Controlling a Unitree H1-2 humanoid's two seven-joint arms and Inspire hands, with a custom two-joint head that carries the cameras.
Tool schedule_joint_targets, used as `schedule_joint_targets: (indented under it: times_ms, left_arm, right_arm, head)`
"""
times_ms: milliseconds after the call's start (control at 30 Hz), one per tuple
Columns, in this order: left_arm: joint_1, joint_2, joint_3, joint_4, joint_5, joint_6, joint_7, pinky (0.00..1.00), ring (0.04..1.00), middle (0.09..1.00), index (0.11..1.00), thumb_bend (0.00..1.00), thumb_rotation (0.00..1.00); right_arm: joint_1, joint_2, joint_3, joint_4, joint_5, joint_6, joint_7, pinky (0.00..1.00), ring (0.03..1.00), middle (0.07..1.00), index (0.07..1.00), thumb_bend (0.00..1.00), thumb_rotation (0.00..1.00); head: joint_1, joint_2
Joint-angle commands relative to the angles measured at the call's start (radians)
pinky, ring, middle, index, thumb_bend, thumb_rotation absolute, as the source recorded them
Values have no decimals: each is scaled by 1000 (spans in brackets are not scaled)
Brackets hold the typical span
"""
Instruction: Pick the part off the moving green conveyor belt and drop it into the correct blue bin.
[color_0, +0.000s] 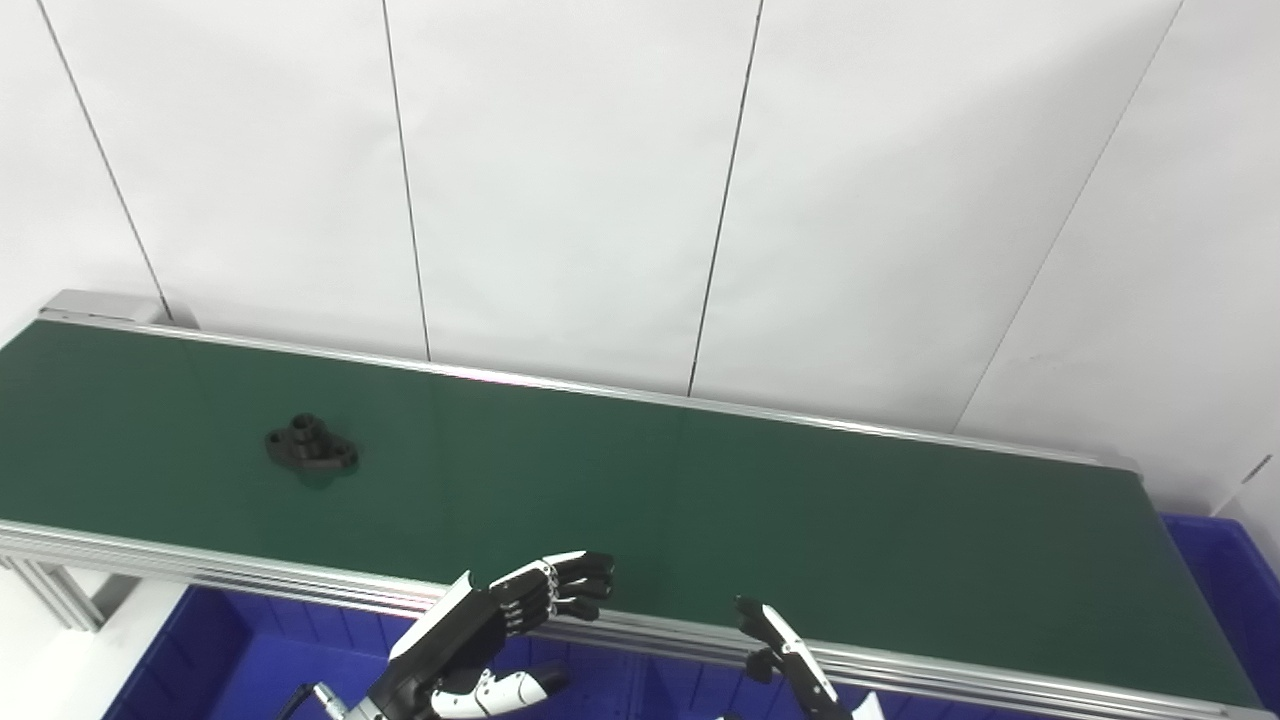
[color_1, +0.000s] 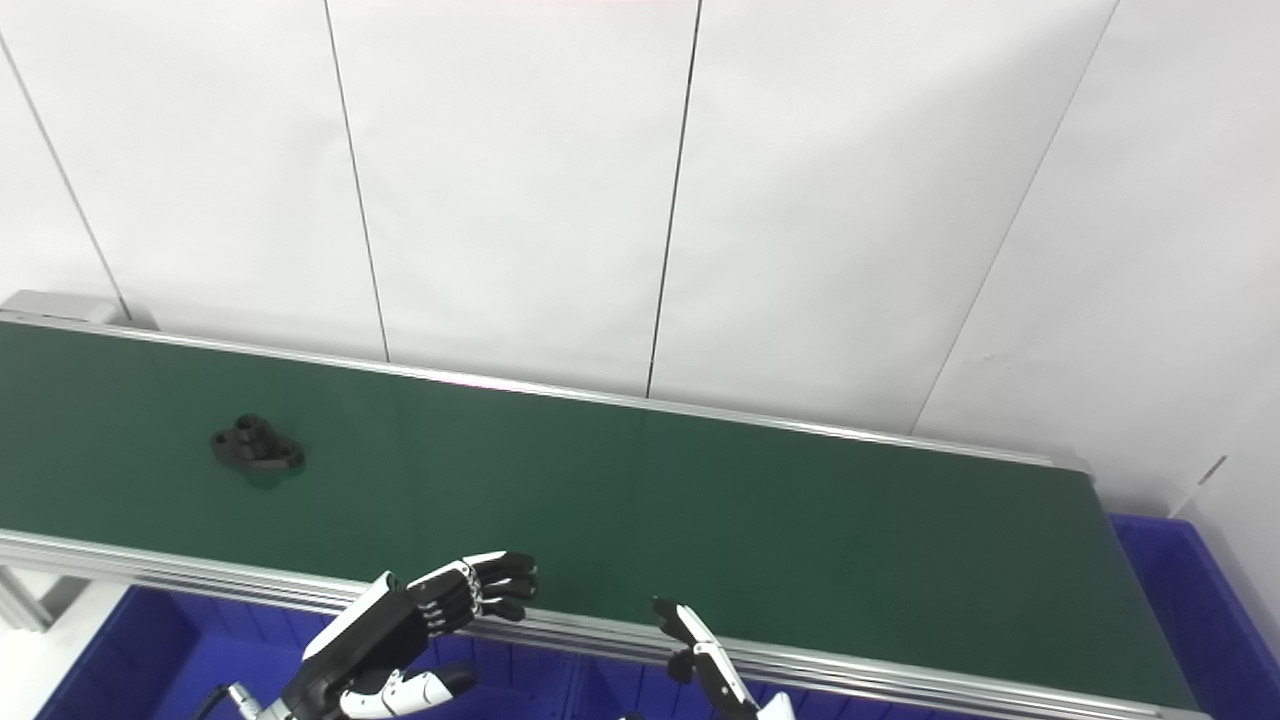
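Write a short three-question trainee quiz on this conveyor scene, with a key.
1. True or false: the black flanged part lies on the green conveyor belt, untouched by either hand.
2. Multiple choice: the left hand is A) closed on the part, B) open at the belt's near rail, C) inside a bin.
3. Fill in: the bin past the belt's right end is coloured ____.

Key: 1 true; 2 B; 3 blue. The right hand is only partly in view, so no question covers it.
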Motion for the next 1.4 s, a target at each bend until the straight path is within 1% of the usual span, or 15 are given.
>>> schedule_joint_targets:
  times_ms: [0, 133, 267, 300, 400, 500, 567, 667, 833, 933, 1033, 1067, 1200, 1233, 1367]
  left_arm:
    - [-6, -7, 0, -29, 3, -37, 1, 774, 835, 872, 854, 510, 535]
    - [-3, -13, -3, -30, 14, -37, 7, 780, 843, 878, 859, 504, 570]
    - [-5, -20, -3, -21, 15, -37, 0, 794, 849, 882, 866, 499, 594]
    - [-6, -20, -3, -20, 15, -37, -2, 796, 849, 881, 868, 498, 602]
    - [-8, -17, -9, -25, 22, -37, 2, 794, 850, 881, 868, 492, 614]
    - [-10, -9, -16, -32, 14, -37, -2, 805, 861, 890, 876, 494, 620]
    - [-9, -3, -21, -40, 13, -37, -2, 808, 864, 893, 879, 494, 622]
    - [-5, 7, -31, -56, 18, -37, 5, 808, 869, 898, 882, 488, 619]
    - [0, 21, -41, -74, 7, -37, 3, 820, 871, 899, 884, 482, 627]
    - [2, 25, -45, -84, -2, -37, -2, 829, 877, 907, 889, 457, 625]
    - [5, 31, -51, -95, -4, -36, -1, 832, 881, 911, 892, 460, 630]
    - [8, 32, -52, -100, -6, -36, 0, 833, 882, 911, 893, 460, 631]
    - [18, 37, -54, -112, -20, -37, 0, 825, 872, 902, 888, 451, 609]
    - [20, 38, -54, -115, -21, -37, 0, 822, 870, 899, 888, 447, 607]
    - [33, 42, -53, -121, -22, -37, 1, 821, 869, 897, 884, 457, 619]
  right_arm:
    - [-16, -4, -13, -45, -14, -47, -8, 776, 857, 898, 881, 304, 686]
    - [-65, -26, -51, -77, -20, -16, 7, 754, 841, 876, 873, 335, 667]
    - [-135, -51, -95, -103, -21, 16, 29, 759, 834, 871, 871, 349, 685]
    - [-155, -57, -105, -111, -15, 28, 37, 760, 834, 866, 867, 362, 660]
    - [-237, -68, -143, -140, -40, 85, 54, 729, 810, 839, 847, 403, 628]
    - [-322, -71, -170, -170, -39, 170, 95, 699, 781, 810, 823, 466, 532]
    - [-378, -73, -179, -181, -33, 219, 121, 700, 777, 804, 817, 493, 494]
    - [-470, -81, -187, -173, -25, 269, 150, 705, 772, 795, 813, 545, 445]
    - [-586, -89, -193, -145, -34, 311, 172, 697, 764, 782, 808, 583, 439]
    - [-626, -87, -190, -147, -41, 340, 180, 694, 764, 786, 809, 601, 452]
    - [-648, -83, -188, -157, -45, 373, 188, 683, 759, 785, 809, 615, 430]
    - [-658, -83, -187, -147, -47, 373, 185, 679, 758, 784, 809, 619, 424]
    - [-701, -82, -180, -92, -86, 377, 166, 626, 702, 741, 787, 645, 322]
    - [-721, -82, -175, -65, -102, 372, 159, 626, 691, 728, 778, 665, 286]
    - [-804, -79, -153, 27, -142, 366, 150, 643, 691, 718, 768, 716, 246]
  head:
    - [1, 1]
    - [3, 0]
    - [0, -3]
    - [3, -2]
    - [3, 1]
    - [0, 10]
    - [-3, 15]
    - [-11, 22]
    - [-28, 34]
    - [-23, 37]
    - [-21, 38]
    - [-23, 41]
    - [-28, 48]
    - [-31, 46]
    - [-37, 49]
